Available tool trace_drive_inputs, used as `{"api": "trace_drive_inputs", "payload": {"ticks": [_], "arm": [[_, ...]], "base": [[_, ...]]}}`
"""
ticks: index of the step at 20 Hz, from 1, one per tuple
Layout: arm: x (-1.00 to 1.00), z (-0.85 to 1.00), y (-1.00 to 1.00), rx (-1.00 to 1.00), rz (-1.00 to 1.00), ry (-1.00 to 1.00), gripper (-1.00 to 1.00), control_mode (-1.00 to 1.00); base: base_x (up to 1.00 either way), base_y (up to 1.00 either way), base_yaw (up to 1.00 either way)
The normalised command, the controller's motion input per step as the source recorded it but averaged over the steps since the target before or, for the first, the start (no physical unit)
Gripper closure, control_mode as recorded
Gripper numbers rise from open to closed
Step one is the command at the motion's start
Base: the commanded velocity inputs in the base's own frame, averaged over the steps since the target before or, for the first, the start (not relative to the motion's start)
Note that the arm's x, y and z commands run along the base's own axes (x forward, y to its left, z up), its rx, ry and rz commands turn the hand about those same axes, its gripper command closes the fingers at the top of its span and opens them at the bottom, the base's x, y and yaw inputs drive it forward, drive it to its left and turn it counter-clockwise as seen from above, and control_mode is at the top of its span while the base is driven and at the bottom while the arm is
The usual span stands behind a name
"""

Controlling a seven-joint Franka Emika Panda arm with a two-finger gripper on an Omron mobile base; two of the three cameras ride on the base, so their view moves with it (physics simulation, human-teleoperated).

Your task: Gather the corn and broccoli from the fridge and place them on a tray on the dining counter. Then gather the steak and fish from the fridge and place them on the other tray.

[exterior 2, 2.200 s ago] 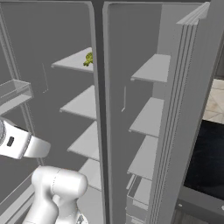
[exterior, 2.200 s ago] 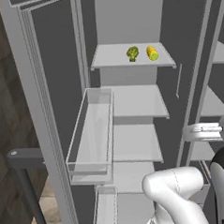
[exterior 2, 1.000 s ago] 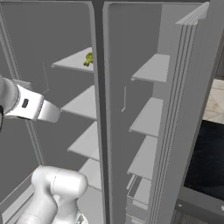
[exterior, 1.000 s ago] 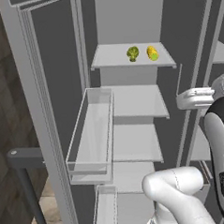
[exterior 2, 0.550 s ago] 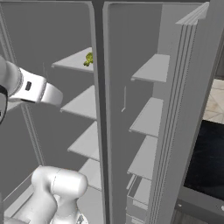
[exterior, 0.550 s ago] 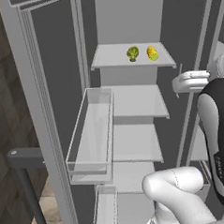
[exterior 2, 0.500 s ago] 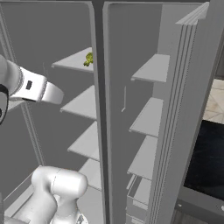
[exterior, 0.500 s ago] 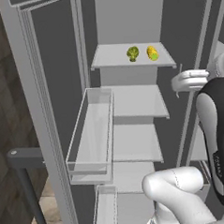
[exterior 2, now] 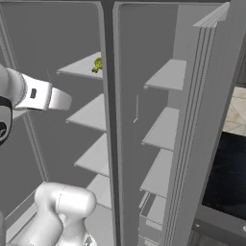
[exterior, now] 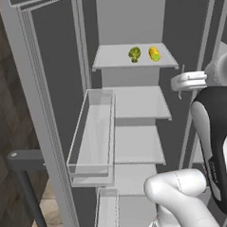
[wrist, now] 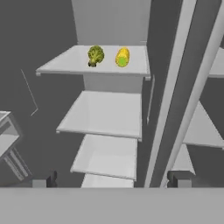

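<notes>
Fridge (exterior: pixel 52 90) open, broccoli (wrist: pixel 95 55) and corn (wrist: pixel 123 57) side by side near front edge of top shelf (wrist: pixel 65 65), within easy reach; gripper (wrist: pixel 114 178) spread wide, empty, well short of shelf, aimed at both to line up first pick

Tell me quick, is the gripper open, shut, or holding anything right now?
Gripper: open and empty, jaws spread wide, pointed at the fridge shelves; broccoli and corn sit untouched on the top shelf.
</notes>
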Motion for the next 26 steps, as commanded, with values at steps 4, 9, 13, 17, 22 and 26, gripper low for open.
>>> {"api": "trace_drive_inputs", "payload": {"ticks": [4,9,13,17,22,26], "arm": [[0.31,0.00,-0.01,-0.06,0.00,-0.16,-1.00,-1.00],[0.39,0.13,-0.03,-0.02,0.00,-0.10,-1.00,-1.00],[0.37,0.27,-0.01,0.00,0.00,0.00,-1.00,-1.00],[0.26,0.24,0.00,0.00,0.00,0.00,-1.00,-1.00],[0.61,0.01,0.00,0.00,0.00,0.00,-1.00,-1.00],[0.55,0.00,0.00,0.00,0.00,0.00,-1.00,-1.00]], "base": [[0.00,0.00,0.00],[0.00,0.00,0.00],[0.00,0.00,0.00],[0.00,0.00,0.00],[0.00,0.00,0.00],[0.00,0.00,0.00]]}}
